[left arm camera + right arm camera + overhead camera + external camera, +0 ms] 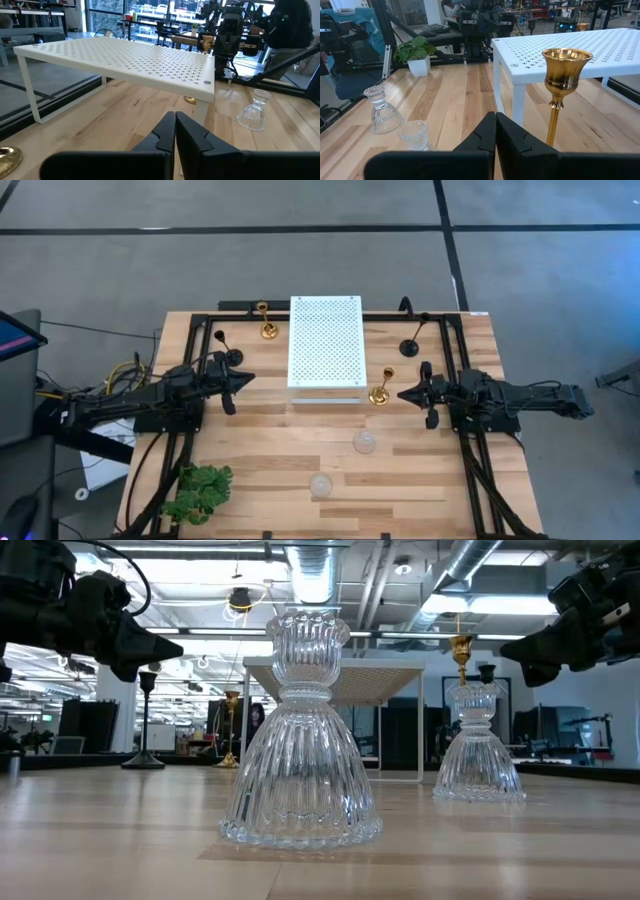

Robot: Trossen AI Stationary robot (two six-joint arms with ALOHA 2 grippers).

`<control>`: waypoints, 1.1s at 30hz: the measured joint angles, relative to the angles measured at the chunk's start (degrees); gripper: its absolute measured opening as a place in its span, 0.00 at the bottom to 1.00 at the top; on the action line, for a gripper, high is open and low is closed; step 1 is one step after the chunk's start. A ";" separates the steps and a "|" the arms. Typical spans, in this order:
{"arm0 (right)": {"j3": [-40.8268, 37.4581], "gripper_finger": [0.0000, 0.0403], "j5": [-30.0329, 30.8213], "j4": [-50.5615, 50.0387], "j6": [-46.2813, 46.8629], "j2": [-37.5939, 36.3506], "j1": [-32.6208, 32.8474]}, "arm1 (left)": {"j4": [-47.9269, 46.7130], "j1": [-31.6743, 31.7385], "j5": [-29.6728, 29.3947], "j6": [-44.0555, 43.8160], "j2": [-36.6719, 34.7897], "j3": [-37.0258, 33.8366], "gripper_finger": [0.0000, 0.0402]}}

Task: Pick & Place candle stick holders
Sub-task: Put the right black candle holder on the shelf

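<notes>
- Left gripper (247,378) is held clenched on nothing, above the wooden table (260,450) just left of the white perforated board (326,340).
- Right gripper (402,393) is likewise clenched and empty, beside a shiny gold holder (380,391) at the board's front right corner.
- Second gold holder (266,321) is seen at the board's back left.
- Tall thin black holders stand left (226,350) and right (411,342) of the board.
- Two clear ribbed glass holders (364,442) (320,484) are placed in front, upright, near the green leafy plant (199,492).

A ribbed clear glass candle holder (300,730) stands large on the wooden table (120,830), below and between both grippers. A second glass holder (478,745) sits beneath the right gripper (545,650). A black holder (146,725) stands under the left gripper (140,645).
</notes>
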 joint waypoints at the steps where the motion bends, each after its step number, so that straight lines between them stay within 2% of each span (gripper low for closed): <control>1: 0.01 0.00 0.00 0.00 0.00 0.01 0.00 | 0.00 0.00 -0.02 0.00 -0.02 0.00 0.03; 7: -0.01 0.00 -0.01 0.00 0.53 0.01 0.00 | 0.02 0.02 -0.01 0.00 -0.02 0.00 0.03; 15: 0.01 0.00 0.00 0.00 15.87 -0.01 0.00 | 0.02 0.00 -0.01 0.00 -0.01 0.00 0.03; 18: 0.00 0.00 0.00 0.00 18.79 0.01 0.00 | 0.27 0.01 0.00 -1.10 0.00 0.00 0.03; 22: -0.01 0.00 0.00 0.00 18.91 0.01 0.00 | 0.76 0.00 0.01 -9.07 0.00 -0.01 0.03; 29: -0.01 0.00 0.00 0.02 19.10 0.01 0.00 | 1.30 0.00 0.02 -31.73 0.00 0.00 0.03; 33: -0.05 0.00 -0.02 0.48 19.10 -0.01 0.00 | 1.48 0.01 0.02 -37.86 0.00 -0.01 0.03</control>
